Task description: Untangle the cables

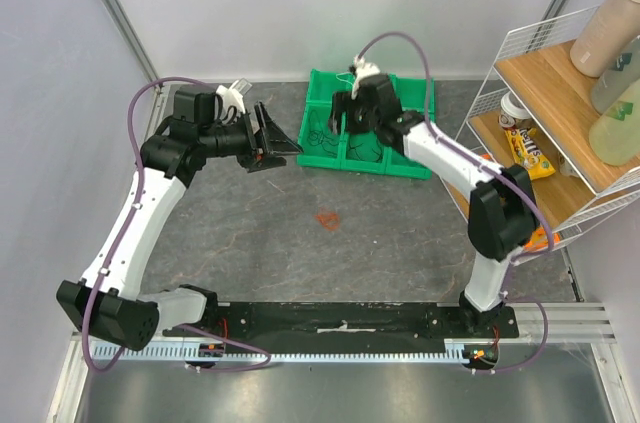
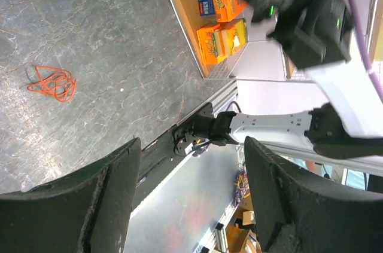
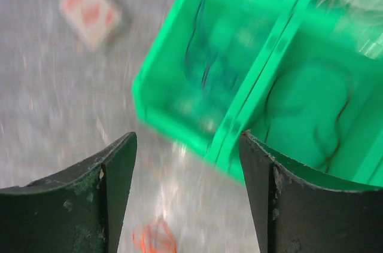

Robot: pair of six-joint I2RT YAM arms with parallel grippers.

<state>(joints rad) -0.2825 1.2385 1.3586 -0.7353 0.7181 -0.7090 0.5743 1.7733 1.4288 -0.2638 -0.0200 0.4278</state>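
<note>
A red-orange cable lies coiled on the grey table in front of the green bin; it also shows in the left wrist view and, blurred, in the right wrist view. In the bin, a dark blue cable lies in one compartment and a black cable in the one beside it. My left gripper is open and empty, held above the table left of the bin. My right gripper is open and empty over the bin's near-left corner.
A wire shelf with bottles and snack boxes stands at the right. A small white card with red marks lies on the table left of the bin. Grey walls close the back and left.
</note>
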